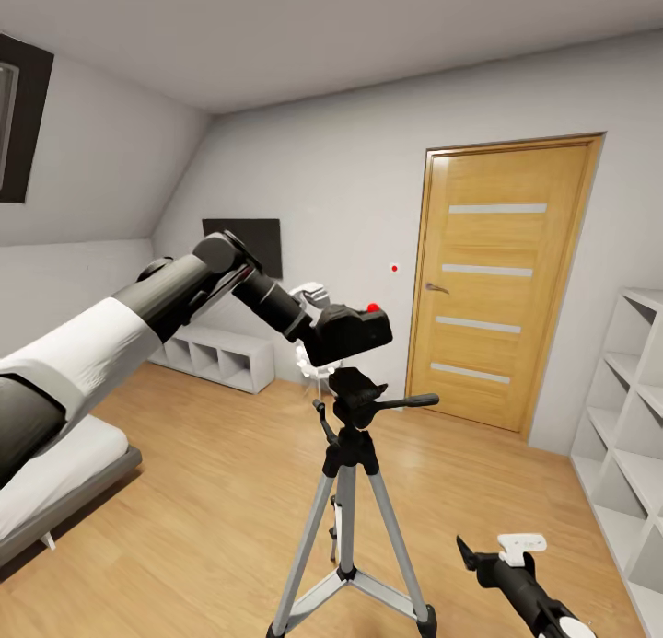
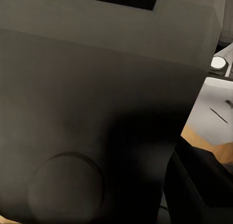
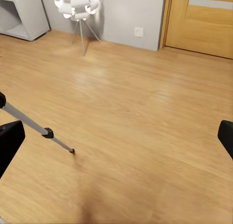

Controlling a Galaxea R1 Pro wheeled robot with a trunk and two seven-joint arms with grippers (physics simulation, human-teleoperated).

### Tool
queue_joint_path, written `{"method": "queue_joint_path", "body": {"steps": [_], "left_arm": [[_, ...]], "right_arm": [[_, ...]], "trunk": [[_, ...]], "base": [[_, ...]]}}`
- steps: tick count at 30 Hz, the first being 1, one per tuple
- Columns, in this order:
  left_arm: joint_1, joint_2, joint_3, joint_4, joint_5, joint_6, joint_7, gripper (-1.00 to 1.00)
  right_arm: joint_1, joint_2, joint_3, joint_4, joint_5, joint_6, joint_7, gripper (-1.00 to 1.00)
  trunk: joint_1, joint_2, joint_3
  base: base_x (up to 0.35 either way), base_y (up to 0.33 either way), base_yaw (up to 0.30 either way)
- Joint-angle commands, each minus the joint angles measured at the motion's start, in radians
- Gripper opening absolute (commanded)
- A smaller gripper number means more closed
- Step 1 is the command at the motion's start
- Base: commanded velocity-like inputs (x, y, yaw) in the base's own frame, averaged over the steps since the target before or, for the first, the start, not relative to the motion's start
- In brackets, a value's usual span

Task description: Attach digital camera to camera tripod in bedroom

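Down low the right gripper [image 1: 493, 555] is hanging with its fingers spread wide over bare floor [image 3: 136, 117], holding nothing, just right of the tripod [image 1: 353, 491] legs. A bit further out the left arm is reaching across with the camera [image 1: 354, 331] clamped in the left gripper [image 1: 318, 339], sitting right above the tripod's black head, and I can't tell if they're actually touching. Way back there's the door [image 1: 502, 279], white shelves [image 1: 635, 417] off to the right and a low shelf [image 1: 221, 357] by the far wall.
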Motion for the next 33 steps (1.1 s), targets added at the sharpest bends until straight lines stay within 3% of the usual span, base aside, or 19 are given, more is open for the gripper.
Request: {"method": "queue_joint_path", "body": {"steps": [1,9,21,33], "left_arm": [[-0.001,0.001,-0.005,0.0,0.002,0.008,-0.003,-1.0],[-0.003,0.02,-0.037,0.002,0.002,0.008,-0.003,-1.0],[-0.003,0.04,-0.039,-0.001,0.001,0.008,-0.003,-1.0],[-0.003,0.043,-0.039,-0.001,0.001,0.008,-0.003,-1.0]], "right_arm": [[0.0,0.001,0.002,0.002,-0.01,-0.009,0.007,1.0],[-0.001,0.004,0.042,0.031,-0.009,-0.062,0.008,1.0],[-0.001,0.006,0.066,0.033,-0.009,-0.109,0.015,1.0],[0.0,0.007,0.135,0.031,-0.009,-0.141,0.016,1.0]], "trunk": [[0.0,-0.001,0.0],[0.0,-0.001,0.0],[0.0,-0.001,0.0],[0.0,-0.001,0.0]], "base": [[0.0,0.0,0.0],[0.0,0.0,0.0],[0.0,0.0,0.0],[0.0,0.0,0.0]]}}
